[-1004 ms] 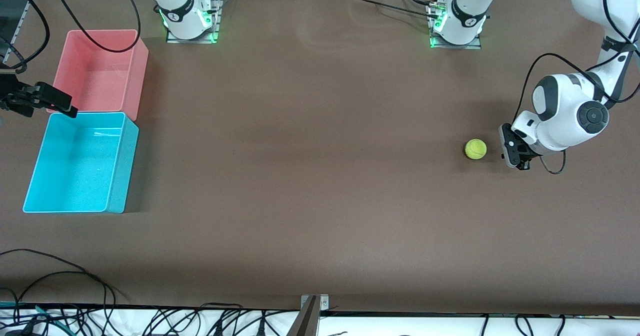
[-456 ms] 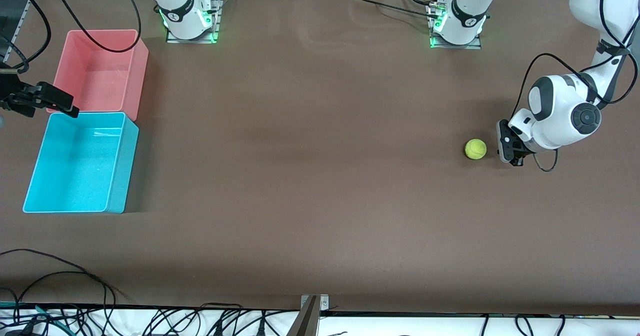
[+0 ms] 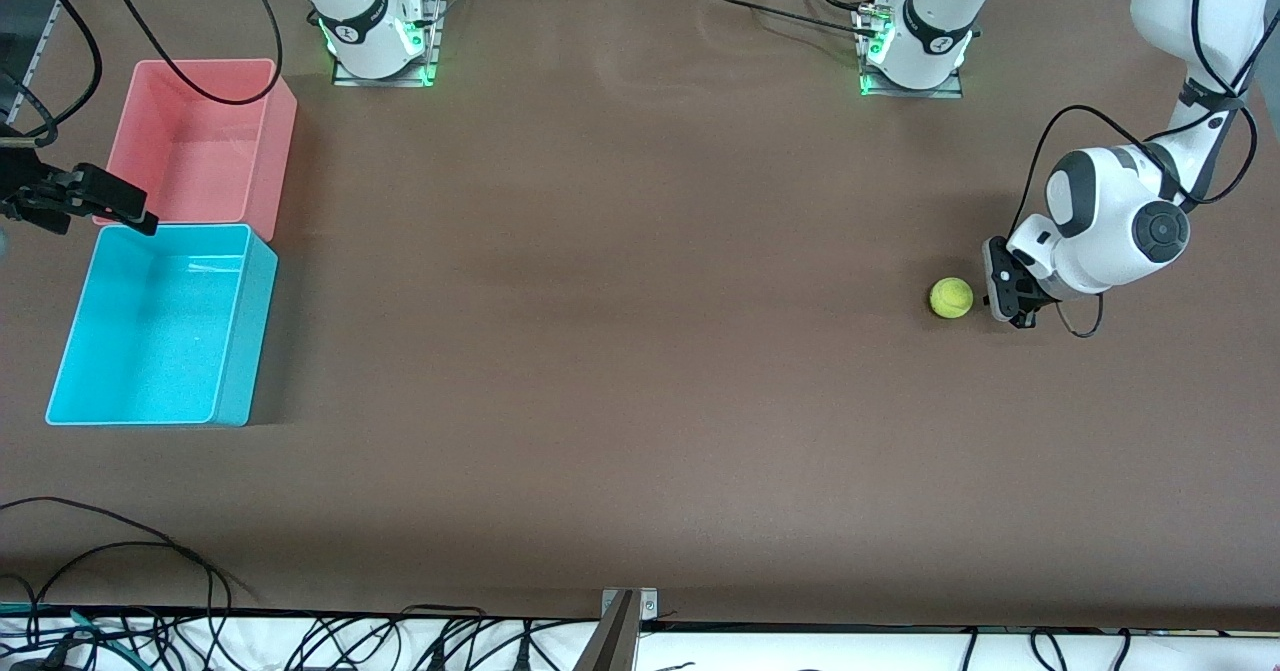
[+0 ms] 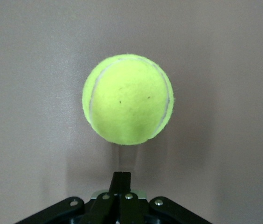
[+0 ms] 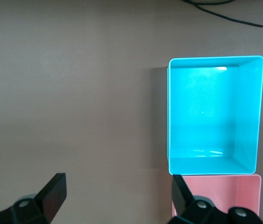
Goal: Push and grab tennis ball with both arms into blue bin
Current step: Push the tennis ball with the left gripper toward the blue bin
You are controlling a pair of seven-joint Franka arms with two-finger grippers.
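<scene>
The yellow-green tennis ball rests on the brown table toward the left arm's end. My left gripper is low beside it, shut with nothing between its fingers. Its tips point at the ball, and a small gap separates them from it. The blue bin stands empty at the right arm's end of the table. My right gripper hangs open and empty high over that end, by the line where the two bins meet.
A pink bin of the same size touches the blue one, farther from the front camera. Wide bare table lies between the ball and the bins. Loose black cables run along the table's front edge.
My left gripper has come down and toward the ball, narrowing the gap. The ball has stayed put. The right arm has not moved.
</scene>
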